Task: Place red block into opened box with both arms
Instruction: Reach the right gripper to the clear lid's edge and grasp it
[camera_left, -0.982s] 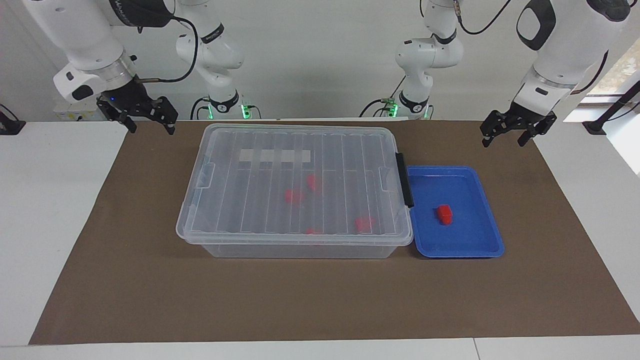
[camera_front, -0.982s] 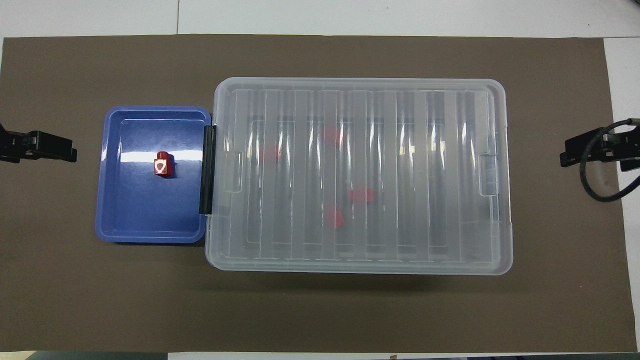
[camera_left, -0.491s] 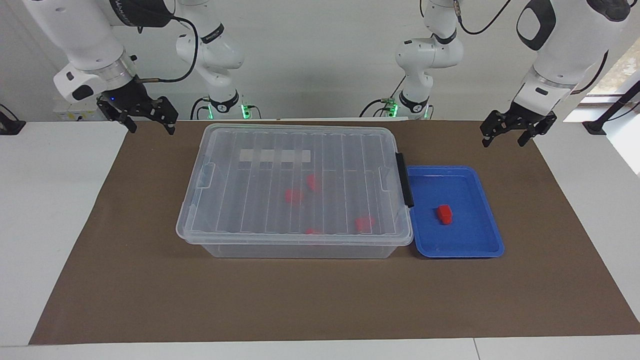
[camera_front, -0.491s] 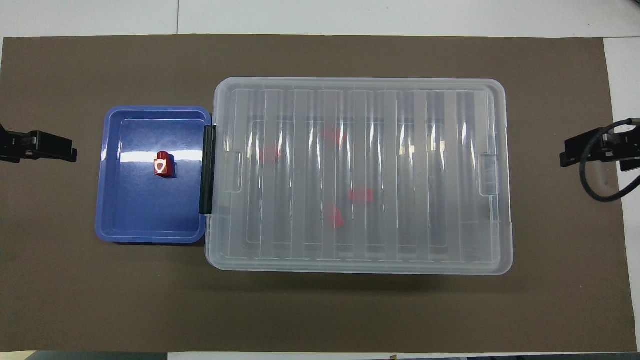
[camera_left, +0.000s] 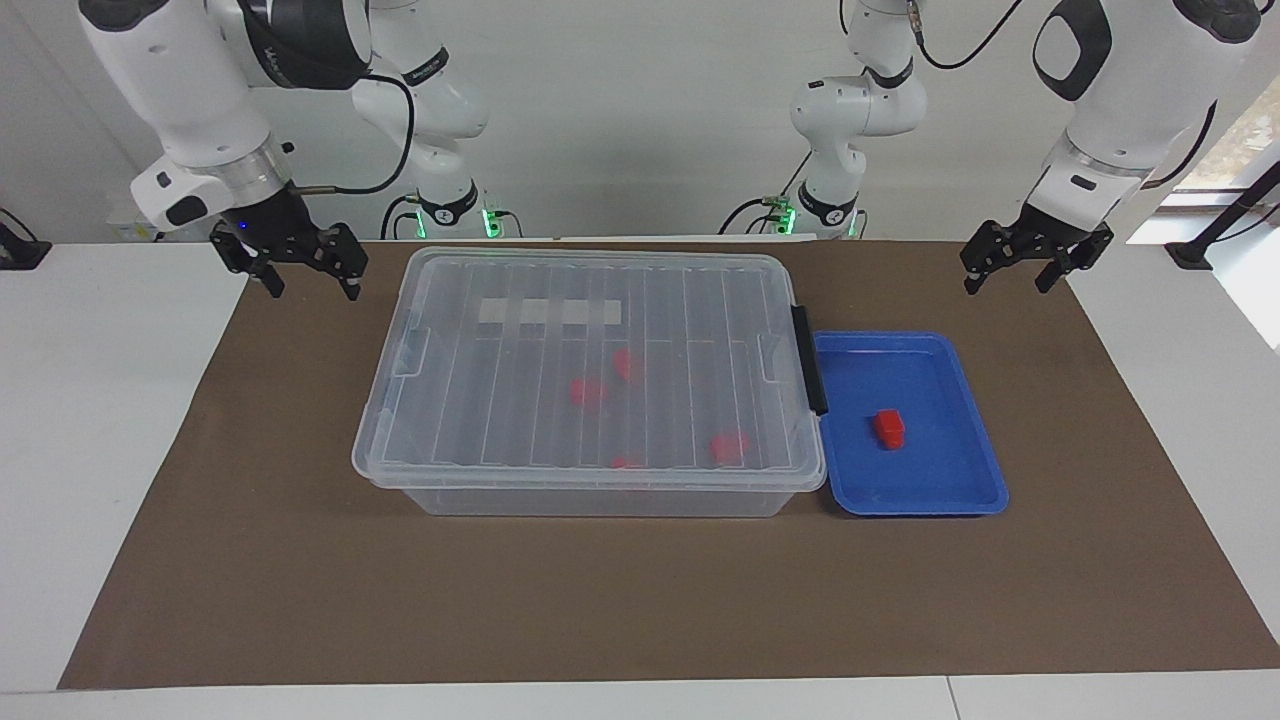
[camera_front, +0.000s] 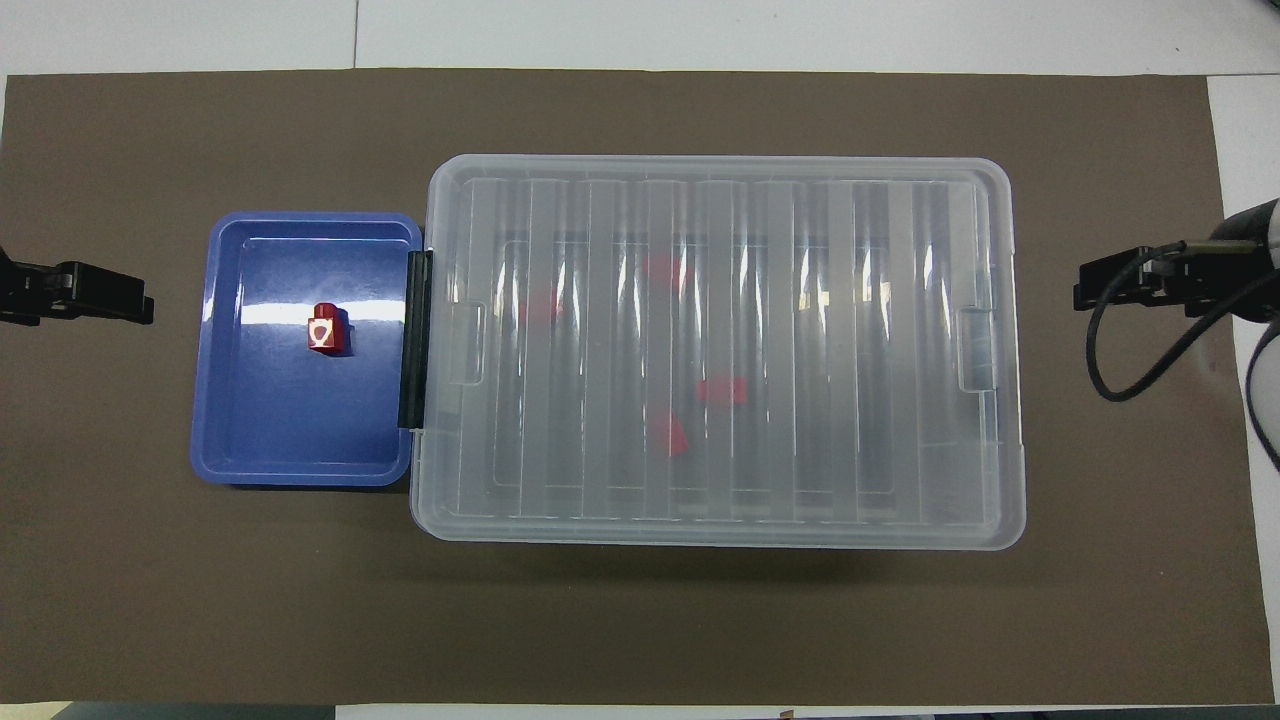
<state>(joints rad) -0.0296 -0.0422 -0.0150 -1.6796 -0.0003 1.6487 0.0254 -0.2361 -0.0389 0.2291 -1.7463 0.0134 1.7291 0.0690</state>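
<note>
Brown mat (camera_left: 640, 600) is covering most of the white table (camera_left: 100, 450). Blue tray (camera_left: 965, 500) is lying flat on the mat, toward the left arm's end. Black cables (camera_left: 760, 208) are trailing along the table edge nearest the robots.

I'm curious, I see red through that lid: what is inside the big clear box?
Inside the box, under its closed ribbed lid, lie several red pieces. The lid blurs them, so their exact shapes and number stay unclear.

One high camera faces the arms across the table (camera_left: 90, 420); another looks steeply down. Both show the box (camera_left: 590, 380).
</note>
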